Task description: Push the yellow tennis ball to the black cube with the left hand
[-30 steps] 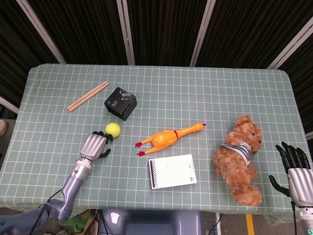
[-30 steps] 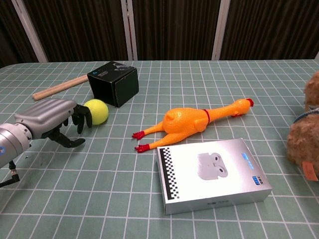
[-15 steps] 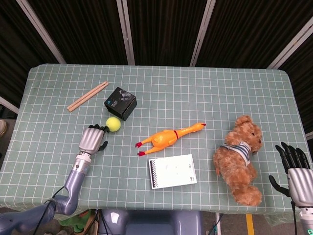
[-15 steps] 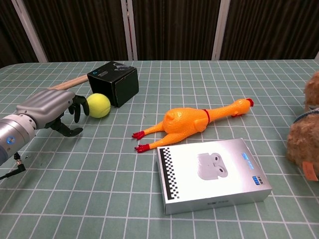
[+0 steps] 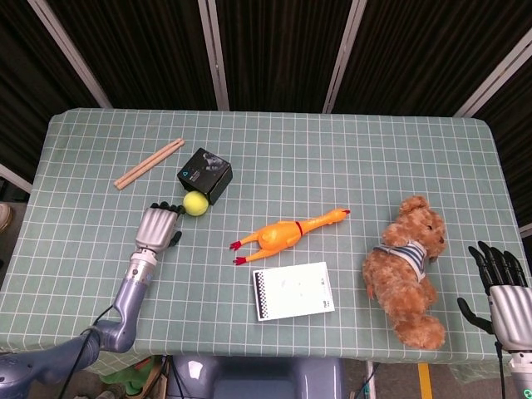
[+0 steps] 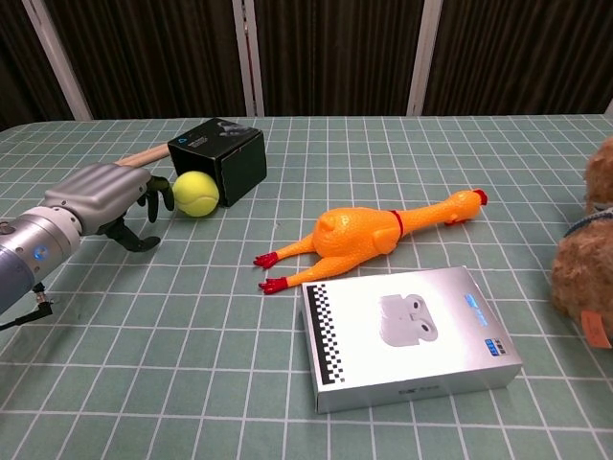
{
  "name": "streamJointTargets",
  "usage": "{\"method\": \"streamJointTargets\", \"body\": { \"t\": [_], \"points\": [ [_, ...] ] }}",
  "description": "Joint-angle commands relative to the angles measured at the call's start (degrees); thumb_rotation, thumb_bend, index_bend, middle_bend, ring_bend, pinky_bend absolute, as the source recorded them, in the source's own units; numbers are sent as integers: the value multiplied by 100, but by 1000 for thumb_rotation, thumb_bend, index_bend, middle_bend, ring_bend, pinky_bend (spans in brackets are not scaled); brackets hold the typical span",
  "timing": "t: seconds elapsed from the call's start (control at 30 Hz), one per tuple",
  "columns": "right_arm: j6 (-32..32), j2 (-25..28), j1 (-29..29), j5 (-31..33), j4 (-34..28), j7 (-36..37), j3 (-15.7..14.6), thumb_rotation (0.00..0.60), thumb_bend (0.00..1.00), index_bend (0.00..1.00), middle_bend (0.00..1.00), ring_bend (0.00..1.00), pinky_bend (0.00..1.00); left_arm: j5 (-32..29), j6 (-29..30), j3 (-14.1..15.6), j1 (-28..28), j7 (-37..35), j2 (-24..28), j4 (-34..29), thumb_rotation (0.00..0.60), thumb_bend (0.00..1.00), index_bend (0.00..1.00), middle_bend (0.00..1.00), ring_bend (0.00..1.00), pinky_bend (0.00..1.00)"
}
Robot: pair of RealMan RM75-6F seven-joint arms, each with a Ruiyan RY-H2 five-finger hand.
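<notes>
One ball is in play: the yellow tennis ball (image 6: 195,193) sits on the checked cloth directly against, or all but against, the near face of the black cube (image 6: 218,159); the head view shows no visible gap between them, though true contact cannot be confirmed. In my judgement the push is at or near completion.

To finish well, any further drive should be short and slow, aimed through the ball's centre toward the cube face. An off-centre shove would likely roll the ball along the face and past the corner. Excess force risks shifting the cube itself.

The left hand (image 6: 103,196) lies low over the cloth, back upward, forearm extending from the near left edge. Its dark fingertips (image 6: 153,198) are curled downward and inward just behind the ball, holding nothing; whether they touch the ball cannot be told. The right hand (image 5: 502,287) rests well apart at the table's near right corner, fingers straight and slightly spread, holding nothing.
</notes>
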Motion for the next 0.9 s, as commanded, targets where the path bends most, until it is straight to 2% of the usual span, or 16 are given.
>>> {"method": "streamJointTargets", "body": {
  "t": [0.03,0.3,0.47,0.7,0.9],
  "points": [
    [-8,-3,3,8,4,-3,3,600,342,0,0,0,40,-46,-52,-6,-58,15,-48,94,600,274,326,405,289,363],
    [-47,-15,20,39,0,-48,12,600,343,0,0,0,40,-131,-168,-5,-188,29,-165,350,600,274,251,264,174,269],
    [-46,-13,23,46,-9,-54,18,600,342,0,0,0,40,-194,-213,-26,-260,55,-233,468,600,274,208,228,141,231],
    [-31,-1,13,24,-10,-35,5,600,342,0,0,0,40,-268,-196,-26,-309,189,-285,471,600,274,76,89,5,145],
    [-68,20,34,48,-34,-33,18,600,342,0,0,0,40,-296,-86,-21,-308,281,-326,487,600,274,53,34,0,138]
  ]
}}
